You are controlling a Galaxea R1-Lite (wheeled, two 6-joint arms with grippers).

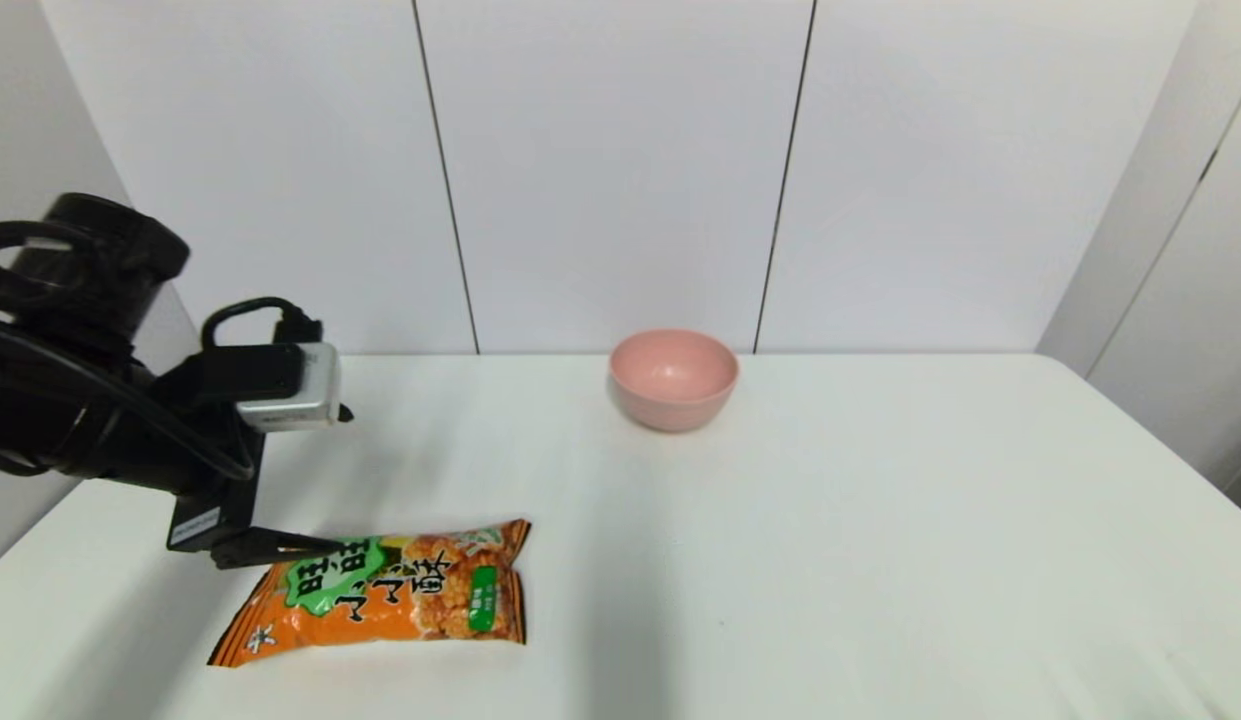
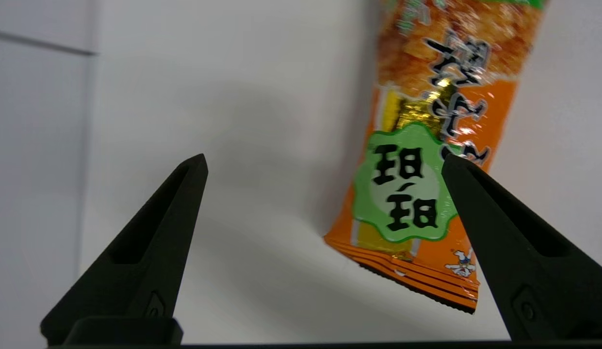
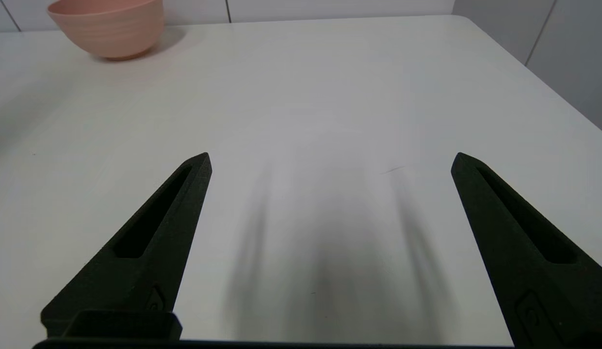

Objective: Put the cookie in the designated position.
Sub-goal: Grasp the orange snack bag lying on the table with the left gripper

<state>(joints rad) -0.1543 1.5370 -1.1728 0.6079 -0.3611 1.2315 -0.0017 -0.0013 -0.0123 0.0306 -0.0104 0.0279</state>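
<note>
Orange green-labelled cookie (image 1: 385, 593) lies flat beside the spread-fingered left gripper (image 2: 325, 162).

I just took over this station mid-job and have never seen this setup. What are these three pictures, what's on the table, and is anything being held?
It is a robot with two arms, each ending in two black fingers. The wide picture looks down from its head; the other two look out from a camera on each wrist.

On the white table lie an orange snack bag, the cookie, near the front, and a pink bowl at the back.

The left gripper hovers at the bag's green-label end, open, with one finger over the bag. The right gripper hovers open over bare table, out of the head view. Nothing is held yet.
</note>
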